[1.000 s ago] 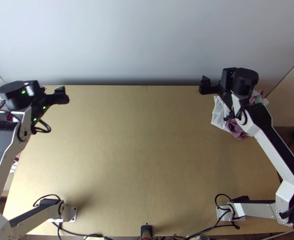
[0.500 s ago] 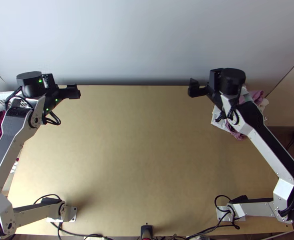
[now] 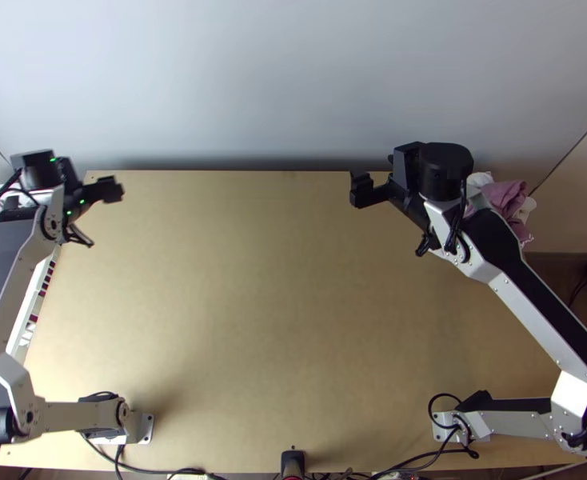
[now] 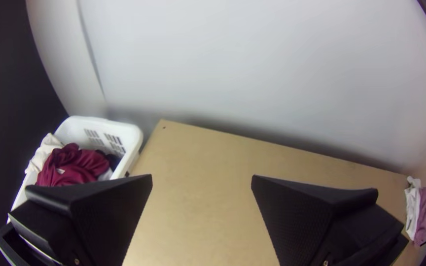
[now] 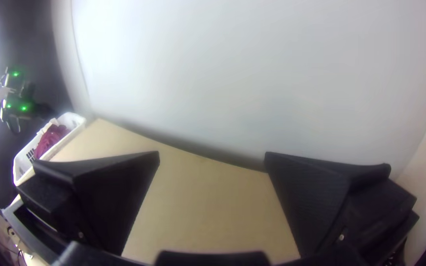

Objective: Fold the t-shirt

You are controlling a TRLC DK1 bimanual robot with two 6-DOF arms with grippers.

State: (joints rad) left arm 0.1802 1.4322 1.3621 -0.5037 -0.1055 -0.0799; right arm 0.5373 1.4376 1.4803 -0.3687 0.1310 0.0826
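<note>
A maroon cloth [image 4: 82, 165] lies bunched in a white plastic basket [image 4: 129, 130] with slotted walls, just past the table's [image 3: 285, 280] left edge. It is deep in colour and heaped in loose, rounded folds, with darker creases and one small pale patch. A cream cloth [image 4: 43, 153] is crumpled next to it, against the basket's rim.

More cloth lies at the table's far right corner: a mauve cloth [image 3: 505, 194], wrinkled and bunched, and a white cloth [image 4: 412, 203] right beside it, rumpled too. The right arm [image 3: 525, 296] partly covers this heap in the top view. Which of these is the t-shirt, I cannot tell; no collar or sleeve can be made out on any of them.

The left tool [image 3: 111, 190] is over the table's far left corner, open, its two black fingers [image 4: 297, 216] set wide apart. The right tool [image 3: 363, 190] is over the far part of the table, right of the middle, and open as well, with bare tabletop visible between its fingers [image 5: 311, 197].
</note>
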